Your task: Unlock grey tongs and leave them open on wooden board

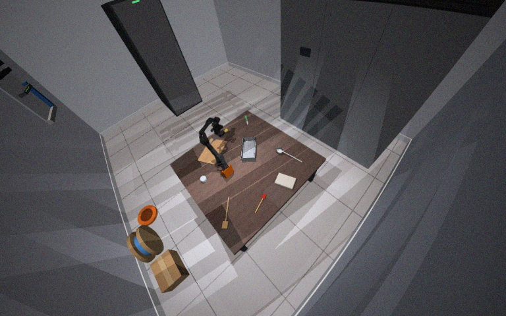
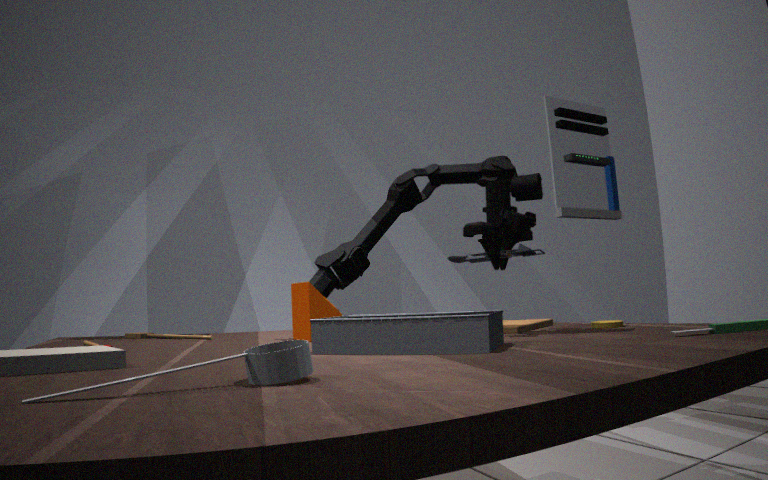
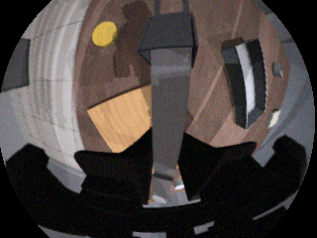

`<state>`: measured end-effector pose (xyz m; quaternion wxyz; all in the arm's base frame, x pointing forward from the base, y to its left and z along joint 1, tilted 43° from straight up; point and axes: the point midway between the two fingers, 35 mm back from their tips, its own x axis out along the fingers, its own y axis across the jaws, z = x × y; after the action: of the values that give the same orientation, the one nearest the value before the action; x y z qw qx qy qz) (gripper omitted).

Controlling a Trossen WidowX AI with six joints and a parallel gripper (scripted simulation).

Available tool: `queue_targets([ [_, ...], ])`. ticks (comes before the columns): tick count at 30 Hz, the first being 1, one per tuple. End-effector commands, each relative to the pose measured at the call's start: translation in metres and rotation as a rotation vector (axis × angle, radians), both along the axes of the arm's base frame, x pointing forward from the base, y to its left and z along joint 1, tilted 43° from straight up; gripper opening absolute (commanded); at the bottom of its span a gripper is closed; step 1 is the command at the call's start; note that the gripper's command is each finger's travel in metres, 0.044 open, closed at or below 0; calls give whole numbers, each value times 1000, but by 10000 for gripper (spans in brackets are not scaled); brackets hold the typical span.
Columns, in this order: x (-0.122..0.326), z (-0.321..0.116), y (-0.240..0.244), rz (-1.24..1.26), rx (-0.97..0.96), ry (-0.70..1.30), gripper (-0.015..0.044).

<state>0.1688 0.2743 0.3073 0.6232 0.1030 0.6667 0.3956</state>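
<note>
While I hold the arm high, the fingers point(image 2: 499, 261) pinch the grey tongs point(image 2: 495, 255).
Tongs level, above the surface point(image 2: 396, 396), beyond the roasting tin point(image 2: 405, 332).

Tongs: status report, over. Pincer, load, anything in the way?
Pincer shut on tongs, held level, high above table. Tin cleared. Wooden board below, left in wrist view. Nothing seen blocking the descent.
</note>
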Motion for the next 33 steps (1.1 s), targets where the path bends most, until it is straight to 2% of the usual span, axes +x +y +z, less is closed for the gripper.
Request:
queue_targets([
  [1, -21, 11, 1, 39, 19, -42, -150],
  [16, -97, 46, -6, 197, 110, -168, -150],
  [24, -98, 45, -5, 197, 111, -198, -150],
  [33, -98, 38, 3, 158, 135, -433, -150],
])
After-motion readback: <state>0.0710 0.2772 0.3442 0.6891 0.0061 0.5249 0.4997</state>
